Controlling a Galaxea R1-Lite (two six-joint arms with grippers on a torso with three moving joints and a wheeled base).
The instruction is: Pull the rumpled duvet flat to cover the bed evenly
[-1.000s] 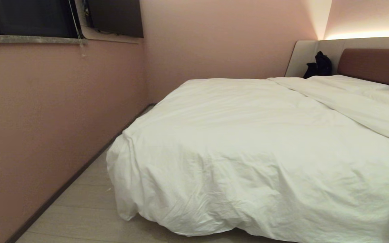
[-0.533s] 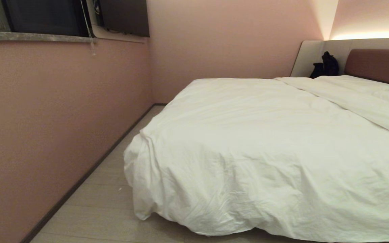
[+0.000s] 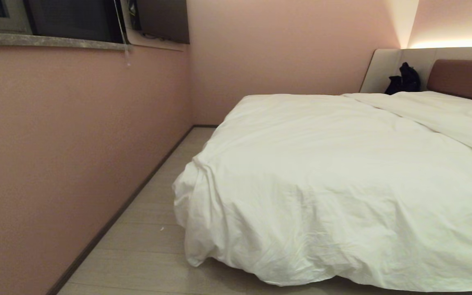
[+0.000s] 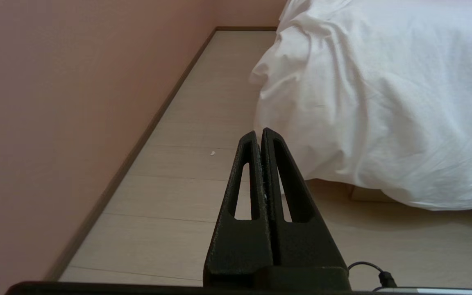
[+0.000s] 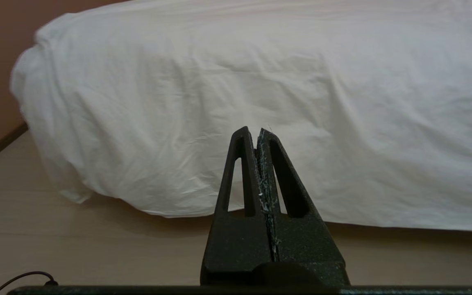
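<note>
Beside a pink wall [image 3: 76,135], the white duvet [image 3: 342,172] lies spread over the bed [image 3: 463,78], its near edge draped almost to the pale floor [image 3: 150,246]; soft creases gather at the corner nearest the wall; the left gripper [image 4: 259,132] hangs above the floor, fingers pressed together and empty; the right gripper [image 5: 254,130], likewise closed on nothing, points at the duvet's hanging side; a dark bag [image 3: 404,80] sits by the brown headboard.

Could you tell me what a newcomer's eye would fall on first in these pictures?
The big white duvet fills the right of the head view, draped over the bed's foot almost to the floor. A dark bag-like object sits by the brown headboard. Both shut grippers point towards the duvet, short of it.
</note>
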